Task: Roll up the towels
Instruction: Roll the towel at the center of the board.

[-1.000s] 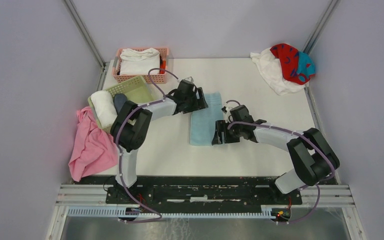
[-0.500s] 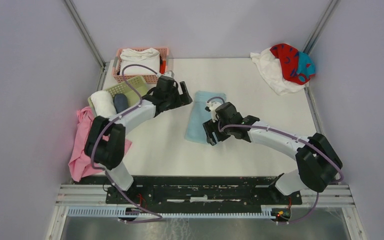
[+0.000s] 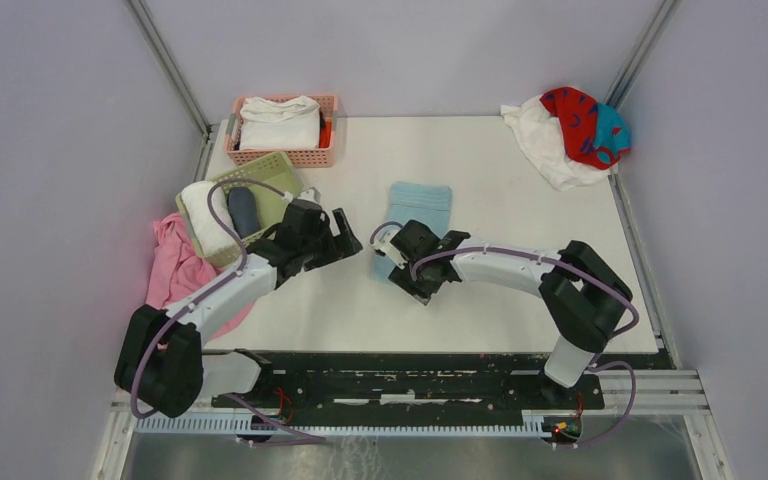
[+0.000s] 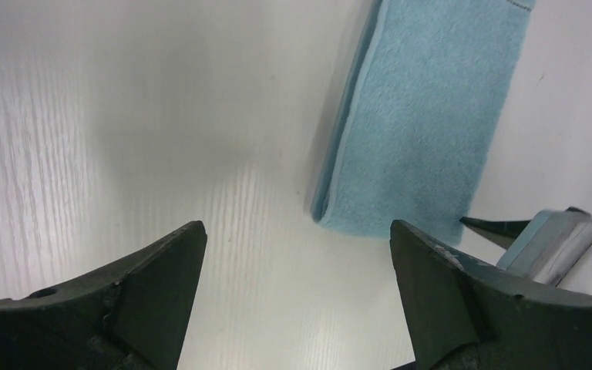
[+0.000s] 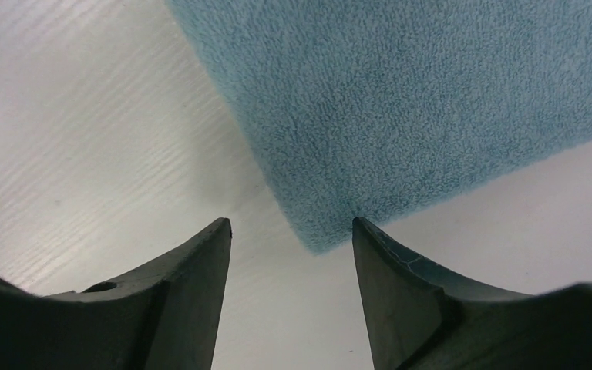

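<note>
Mid-table, towel [image 3: 422, 205]; at its near end, right gripper [image 5: 291, 227]; further left, left gripper [image 4: 297, 231]. Far left, baskets [image 3: 305, 157]; far right corner, heap [image 3: 570, 130].

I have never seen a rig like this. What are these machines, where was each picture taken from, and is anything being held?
These are two robot arms bolted to the near edge of a white table. The wide picture looks down from above. The two close-ups come from a camera on each wrist, so the dark prongs are that arm's own fingers.

In the middle lies a small light blue terry towel, flat. The right gripper is open at its near corner, and the left gripper is open beside it. Neither holds anything.

At the far right are a white towel and a red towel with teal marks. On the left are a pink basket, a green basket and a pink cloth.
</note>
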Tool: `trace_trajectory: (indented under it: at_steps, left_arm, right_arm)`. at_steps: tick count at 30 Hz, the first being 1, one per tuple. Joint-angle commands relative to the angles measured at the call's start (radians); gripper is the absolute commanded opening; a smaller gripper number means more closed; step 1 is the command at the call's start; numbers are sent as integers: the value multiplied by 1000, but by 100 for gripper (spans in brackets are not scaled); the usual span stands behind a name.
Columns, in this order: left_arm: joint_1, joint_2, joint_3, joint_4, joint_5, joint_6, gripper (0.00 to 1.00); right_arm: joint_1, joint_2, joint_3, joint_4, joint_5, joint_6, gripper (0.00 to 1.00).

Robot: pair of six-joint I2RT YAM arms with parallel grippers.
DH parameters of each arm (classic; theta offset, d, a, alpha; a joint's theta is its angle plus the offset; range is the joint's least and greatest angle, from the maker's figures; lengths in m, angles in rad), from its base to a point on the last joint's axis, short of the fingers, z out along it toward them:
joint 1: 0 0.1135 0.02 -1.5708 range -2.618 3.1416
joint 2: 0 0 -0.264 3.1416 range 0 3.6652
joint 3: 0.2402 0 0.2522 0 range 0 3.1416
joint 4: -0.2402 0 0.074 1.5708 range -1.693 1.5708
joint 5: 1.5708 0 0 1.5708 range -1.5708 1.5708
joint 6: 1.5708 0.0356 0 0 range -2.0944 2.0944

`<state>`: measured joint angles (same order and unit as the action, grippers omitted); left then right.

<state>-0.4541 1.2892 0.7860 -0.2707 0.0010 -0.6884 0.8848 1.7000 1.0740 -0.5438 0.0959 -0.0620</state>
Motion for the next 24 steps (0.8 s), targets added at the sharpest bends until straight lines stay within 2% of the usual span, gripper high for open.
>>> trace_trajectory:
  at_steps: [1,8,14,19,21,24]
  left_arm:
    - [3,-89,-106,47,-11,-110,95]
    - [4,-111,-199,106,31,-222,95]
    - [4,-90,-239,112,47,-343,95]
    - [1,-82,-277,148,68,-484,94]
    - [-5,-73,-281,170,77,-527,94]
    - [-29,-48,-277,201,71,-583,92]
  right_arm:
    - [3,42,54,-1,67,-61,66]
    - [5,144,50,24,30,-61,58]
    - [8,138,65,28,-86,10,32]
    - [8,131,70,115,-155,140,13]
    - [8,136,74,155,-180,212,8]
    - [8,142,74,205,-228,277,5]
